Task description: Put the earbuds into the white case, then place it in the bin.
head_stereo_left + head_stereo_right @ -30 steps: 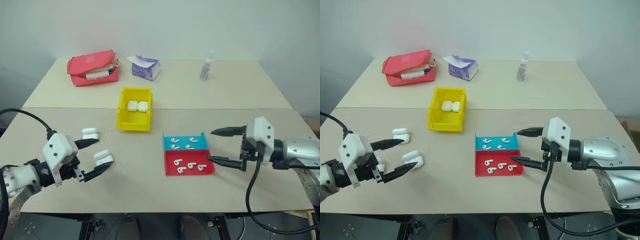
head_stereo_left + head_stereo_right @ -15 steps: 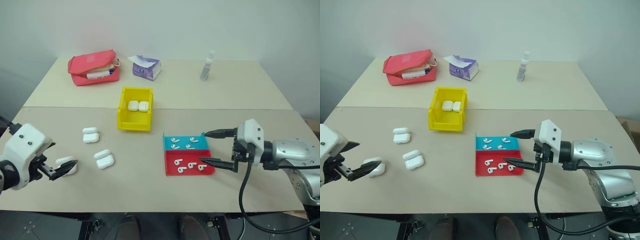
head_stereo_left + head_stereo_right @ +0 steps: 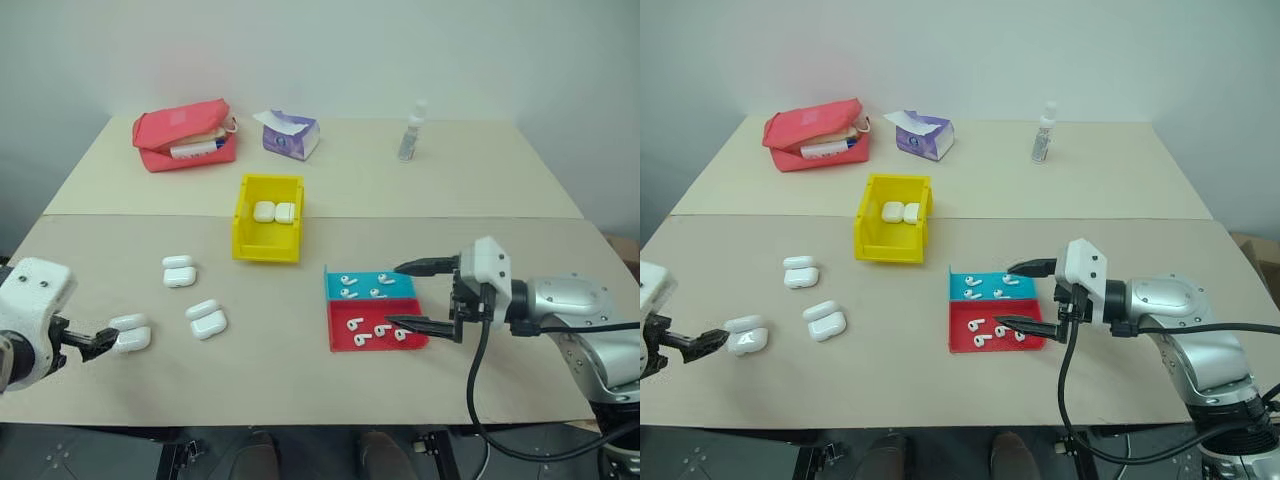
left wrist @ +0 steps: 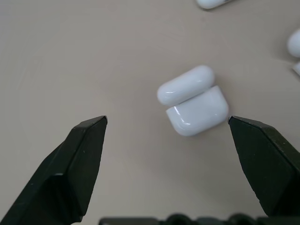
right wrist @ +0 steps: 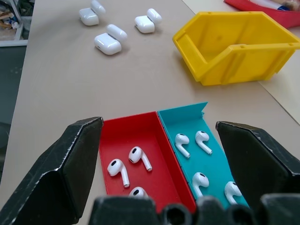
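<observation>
Now the white case (image 4: 193, 100) lies on the table ahead of the open left end effector's (image 4: 168, 136) fingers.

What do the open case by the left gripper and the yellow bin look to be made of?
The white case looks like glossy hard plastic: smooth rounded shell with bright highlights along its edges. The bin looks like moulded plastic with a duller sheen: uniform yellow, thick rim, stiff walls. Both are judged by look alone.
</observation>
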{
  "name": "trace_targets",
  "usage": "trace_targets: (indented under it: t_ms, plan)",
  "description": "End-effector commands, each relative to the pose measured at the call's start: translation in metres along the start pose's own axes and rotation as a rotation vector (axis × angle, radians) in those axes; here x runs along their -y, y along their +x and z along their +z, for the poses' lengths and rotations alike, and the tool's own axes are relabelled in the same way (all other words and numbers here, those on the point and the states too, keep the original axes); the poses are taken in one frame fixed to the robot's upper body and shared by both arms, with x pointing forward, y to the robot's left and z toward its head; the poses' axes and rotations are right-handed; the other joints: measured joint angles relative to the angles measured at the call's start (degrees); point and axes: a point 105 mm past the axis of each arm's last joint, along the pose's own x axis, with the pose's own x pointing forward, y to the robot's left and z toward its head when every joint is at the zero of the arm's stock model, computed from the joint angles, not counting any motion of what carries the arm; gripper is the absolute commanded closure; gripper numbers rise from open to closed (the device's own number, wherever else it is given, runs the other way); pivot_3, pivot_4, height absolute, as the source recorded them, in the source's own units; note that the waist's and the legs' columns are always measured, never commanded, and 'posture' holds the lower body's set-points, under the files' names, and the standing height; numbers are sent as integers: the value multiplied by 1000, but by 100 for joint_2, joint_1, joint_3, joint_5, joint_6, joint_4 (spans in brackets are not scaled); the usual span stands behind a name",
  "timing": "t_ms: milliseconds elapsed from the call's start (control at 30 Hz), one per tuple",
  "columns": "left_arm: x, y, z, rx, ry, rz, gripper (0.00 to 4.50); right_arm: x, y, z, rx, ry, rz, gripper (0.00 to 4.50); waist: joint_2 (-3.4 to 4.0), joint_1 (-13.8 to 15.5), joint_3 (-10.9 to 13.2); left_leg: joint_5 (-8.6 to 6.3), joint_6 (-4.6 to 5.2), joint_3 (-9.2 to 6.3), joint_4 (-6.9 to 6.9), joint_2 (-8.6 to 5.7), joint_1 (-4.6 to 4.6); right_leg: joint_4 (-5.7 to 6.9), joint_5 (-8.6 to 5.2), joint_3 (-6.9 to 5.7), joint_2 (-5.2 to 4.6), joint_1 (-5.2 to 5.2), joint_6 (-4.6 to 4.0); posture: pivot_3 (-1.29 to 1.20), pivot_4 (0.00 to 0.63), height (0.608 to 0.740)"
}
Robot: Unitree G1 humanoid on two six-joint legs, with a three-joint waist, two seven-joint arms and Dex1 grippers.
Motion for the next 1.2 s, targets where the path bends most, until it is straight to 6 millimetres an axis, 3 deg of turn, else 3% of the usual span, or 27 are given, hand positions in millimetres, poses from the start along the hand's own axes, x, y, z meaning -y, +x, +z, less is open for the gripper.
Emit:
trace_targets:
  t_ms: [33, 267, 500, 967, 1067, 1200]
  plan:
    - [5, 6, -1, 23, -30, 73, 0, 2, -2, 8, 6, -27, 3, 10, -4, 1, 1, 0, 0, 0, 1, 0, -2, -1, 0, 0, 0, 0, 0, 0, 150, 740]
    - [24, 26, -7, 33, -197, 117, 0, 2, -4, 8, 4, -29, -7, 10, -9, 20, -1, 1, -2, -9, 6, -3, 0, 3, 2, -3, -1, 6, 0, 0, 150, 740]
    - [27, 40, -12, -34, -296, 163, 0, 2, -5, 7, 4, -34, -25, 10, -10, 20, -2, 6, -11, -13, 7, -4, 2, 9, 3, -3, 0, 6, 0, 0, 150, 740]
    - [41, 42, -16, -214, -374, 127, 0, -1, -9, 6, 1, -31, -53, 10, -7, 33, -1, 16, -32, -13, 6, -7, 10, 22, 3, -3, -4, 6, -1, 0, 150, 740]
    - [41, 43, -13, -213, -370, 136, 565, -3, -9, 5, 0, -30, -56, 0, -7, 42, -1, 18, -35, -11, 5, -7, 11, 26, 2, -3, -2, 4, -2, 0, 150, 740]
    - [39, 45, -9, -208, -382, 146, 1710, -4, -9, 5, -1, -27, -62, 0, -7, 47, -1, 21, -41, -9, 1, -7, 11, 24, 1, -2, -1, 2, -3, 0, 150, 740]
